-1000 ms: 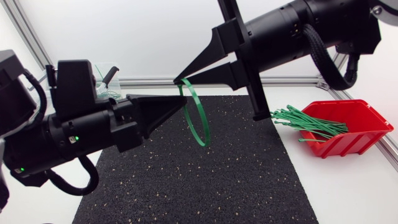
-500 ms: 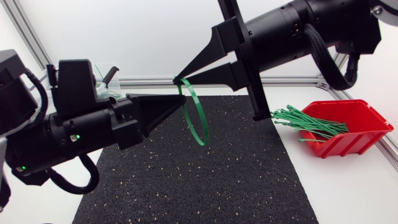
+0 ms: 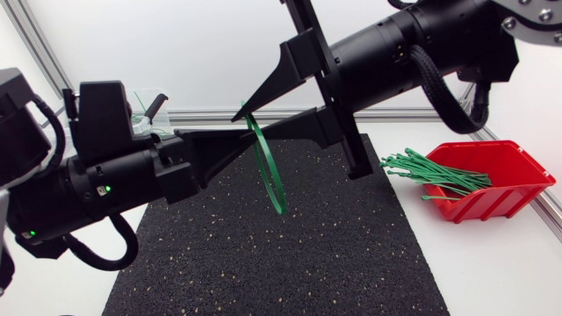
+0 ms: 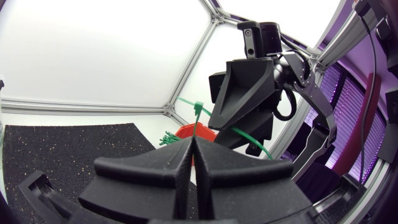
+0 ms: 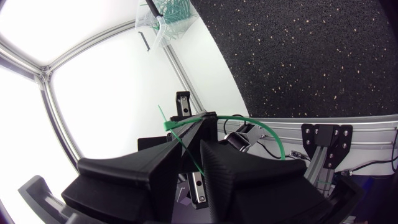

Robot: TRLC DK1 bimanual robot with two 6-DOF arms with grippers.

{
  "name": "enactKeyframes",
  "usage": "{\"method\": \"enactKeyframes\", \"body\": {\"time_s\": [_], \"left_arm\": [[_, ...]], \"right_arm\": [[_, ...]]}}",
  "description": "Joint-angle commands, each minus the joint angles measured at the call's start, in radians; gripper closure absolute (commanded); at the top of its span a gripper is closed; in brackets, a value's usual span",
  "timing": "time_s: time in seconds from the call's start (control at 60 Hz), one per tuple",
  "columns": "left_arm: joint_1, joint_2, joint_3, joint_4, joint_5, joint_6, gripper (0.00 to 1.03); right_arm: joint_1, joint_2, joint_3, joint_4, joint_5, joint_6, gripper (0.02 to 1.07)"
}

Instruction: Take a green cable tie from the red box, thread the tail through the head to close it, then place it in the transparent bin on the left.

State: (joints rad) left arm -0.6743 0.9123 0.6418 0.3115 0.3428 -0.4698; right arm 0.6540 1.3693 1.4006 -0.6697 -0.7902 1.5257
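The left gripper pinches the closed green cable tie (image 3: 277,204) near its head, and the loop hangs above the black mat (image 3: 263,263). The right gripper has its fingers parted at the tie. It is probably light, springy and slick, so the flat strap by the head looks the surest hold.

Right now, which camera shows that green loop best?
The head view: almost the whole green cable tie hangs as a closed loop from the left gripper. The left wrist view catches only its head and an arc; the right wrist view, its tail and an arc.
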Motion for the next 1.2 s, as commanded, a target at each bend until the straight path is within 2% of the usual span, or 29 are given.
{"method": "enactKeyframes", "body": {"time_s": [0.0, 0.067, 0.883, 1.183], "left_arm": [[0.007, -0.009, -0.001, 0.026, 0.012, 0.017, 1.0], [0.007, -0.01, -0.001, 0.026, 0.012, 0.017, 1.0], [0.028, 0.014, 0.021, -0.002, 0.068, 0.013, 1.0], [0.091, 0.014, 0.041, -0.038, 0.225, -0.024, 1.0]], "right_arm": [[0.01, 0.019, 0.001, -0.013, -0.007, 0.019, 0.73], [0.01, 0.019, 0.001, -0.013, -0.012, 0.013, 0.62], [-0.004, -0.016, 0.001, -0.024, -0.032, 0.008, 0.62], [-0.047, -0.007, 0.011, -0.087, -0.142, -0.045, 0.62]]}}
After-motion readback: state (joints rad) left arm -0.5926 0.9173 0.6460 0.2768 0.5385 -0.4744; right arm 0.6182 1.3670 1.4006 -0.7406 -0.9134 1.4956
